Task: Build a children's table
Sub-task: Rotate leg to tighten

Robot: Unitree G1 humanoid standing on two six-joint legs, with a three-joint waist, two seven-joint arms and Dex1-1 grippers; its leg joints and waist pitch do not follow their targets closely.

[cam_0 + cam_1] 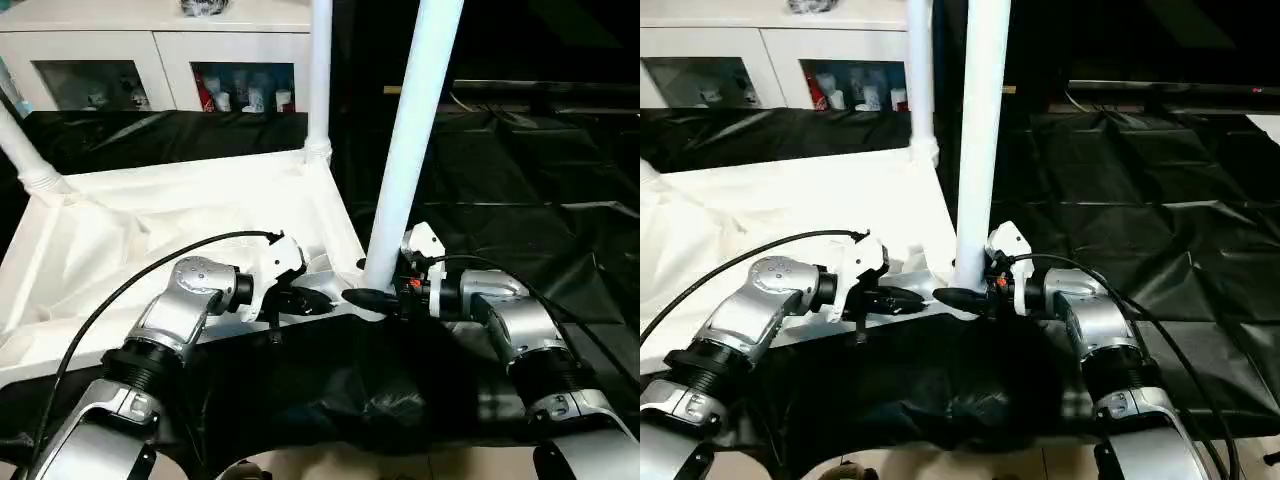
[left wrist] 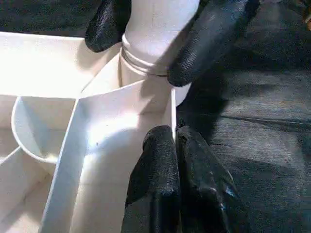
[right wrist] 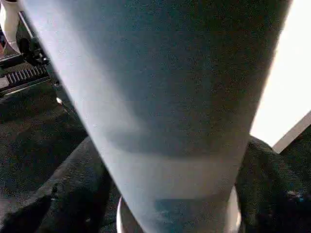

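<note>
Silver forearms bend inward from both sides and meet at the near corner of the white table top (image 1: 150, 215), which lies upside down on a black sheet (image 1: 520, 190). The left gripper (image 1: 310, 300) points to the right, its fingers pressed together against the top's edge. The right gripper (image 1: 372, 297) points to the left, its fingers (image 2: 209, 34) apart around the foot of an upright leg (image 1: 405, 150) standing in the corner socket. Two more legs (image 1: 320, 75) stand in the far corners.

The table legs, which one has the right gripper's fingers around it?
The near-corner leg, rising from its socket; the right gripper straddles its base. The far-corner leg and left-edge leg stand untouched.
</note>
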